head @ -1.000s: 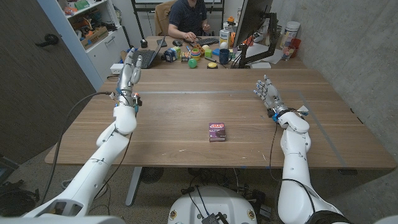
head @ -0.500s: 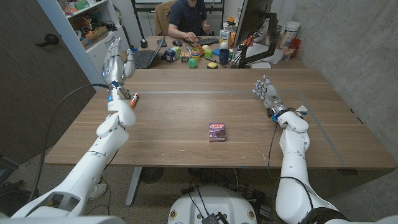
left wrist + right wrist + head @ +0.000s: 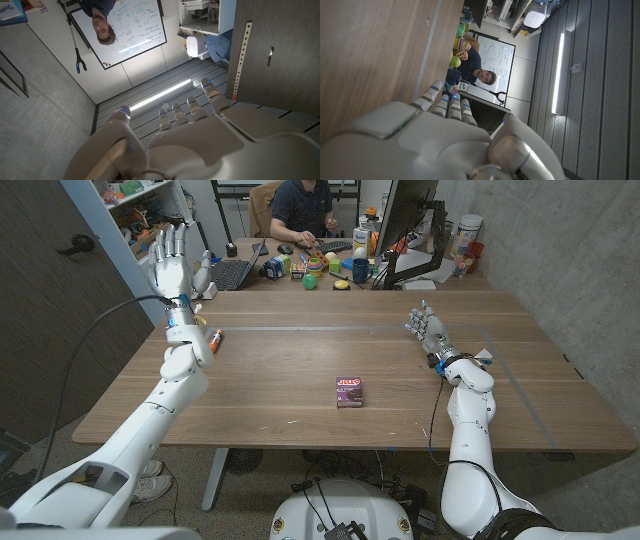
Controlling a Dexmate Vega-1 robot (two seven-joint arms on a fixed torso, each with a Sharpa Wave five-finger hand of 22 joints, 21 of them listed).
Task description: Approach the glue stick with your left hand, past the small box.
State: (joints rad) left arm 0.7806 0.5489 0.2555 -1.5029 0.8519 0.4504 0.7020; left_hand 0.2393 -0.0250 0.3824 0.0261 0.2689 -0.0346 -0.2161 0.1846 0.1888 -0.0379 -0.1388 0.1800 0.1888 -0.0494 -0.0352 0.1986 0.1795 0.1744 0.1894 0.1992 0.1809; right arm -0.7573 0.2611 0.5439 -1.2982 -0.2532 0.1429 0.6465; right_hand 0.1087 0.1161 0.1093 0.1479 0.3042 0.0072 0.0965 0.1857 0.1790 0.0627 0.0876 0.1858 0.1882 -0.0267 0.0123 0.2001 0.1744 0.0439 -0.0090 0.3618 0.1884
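- The left hand (image 3: 175,255) is raised high over the far left corner of the table (image 3: 300,370), with its fingers (image 3: 168,238) spread wide and pointing up; it holds nothing.
- In the left wrist view the same hand (image 3: 185,145) points to the ceiling, fingers apart.
- The glue stick (image 3: 215,337) lies on the table just beside the left forearm, near the left edge, well below the raised hand.
- The small box (image 3: 348,391) lies near the middle of the table, well apart from the glue stick and from both hands.
- The right hand (image 3: 426,326) stays low at the right side of the table, fingers loosely apart and empty.
- A person (image 3: 300,210) sits behind the table at a cluttered desk.
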